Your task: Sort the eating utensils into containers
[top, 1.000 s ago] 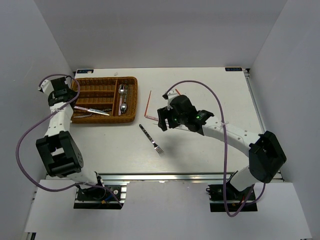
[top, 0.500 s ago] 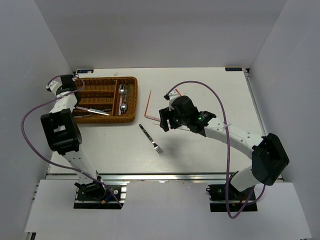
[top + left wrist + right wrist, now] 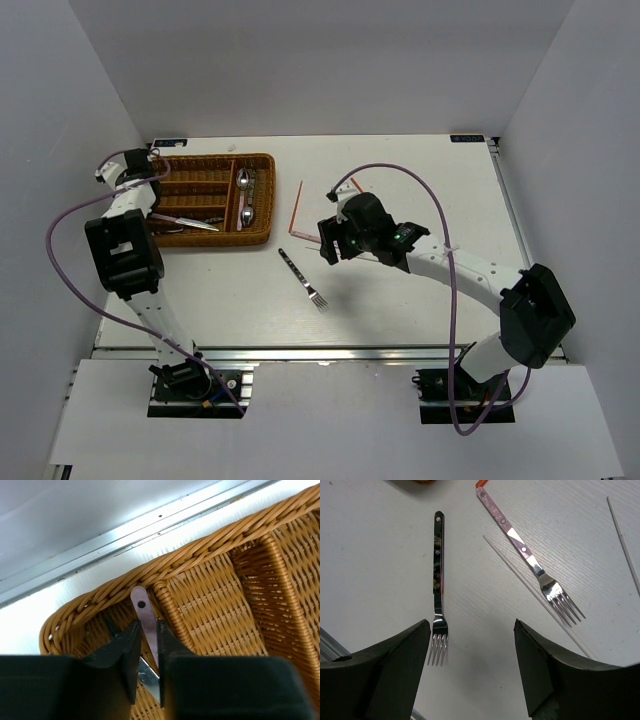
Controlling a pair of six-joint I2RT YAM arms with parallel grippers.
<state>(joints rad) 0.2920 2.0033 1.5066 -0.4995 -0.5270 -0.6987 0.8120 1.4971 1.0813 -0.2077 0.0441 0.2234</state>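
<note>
L grip [image 3: 147, 630]: fingers clamped on pink handle [image 3: 142, 607]; utensil type can't tell, working end hidden below the pads.
Held piece: handle tip just past fingertips, lying beside a divider at the end rim of tray [image 3: 200, 550].
R grip [image 3: 470, 635]: fingers wide apart, nothing between them, hovering over table [image 3: 400, 310].
Ahead of R fingers: dark fork [image 3: 438, 580] in front of one finger, tines pointing back at it; pink fork [image 3: 522, 547] in front of the other; pale chopstick [image 3: 535, 592] right beside pink fork, meeting its tines. Over or under, can't tell.
Already sorted: spoons [image 3: 245, 195] in tray's end compartment, well away from L fingers.
Risk 1: handle lying beside divider, so a shift before release could leave the piece straddling two compartments or propped on the rim.
Risk 2: L fingertips v. close to wicker; a push down or a twist could snag the weave and drag the tray.
Risk 3: R opening spans a lot; closing near pink fork likely catches the chopstick too, or flicks it off.
Risk 4: forks lie flat on a hard top, little to get under, so likely to skid or spin instead of lifting.
Surface: white, matte, flat, faint streaks; looks slick for metal.
Room: plain white walls [image 3: 300, 70] on three sides; alu rail [image 3: 330, 352] along near edge; purple cables [image 3: 60, 270] looping off both arms, poss. snag near tray.
</note>
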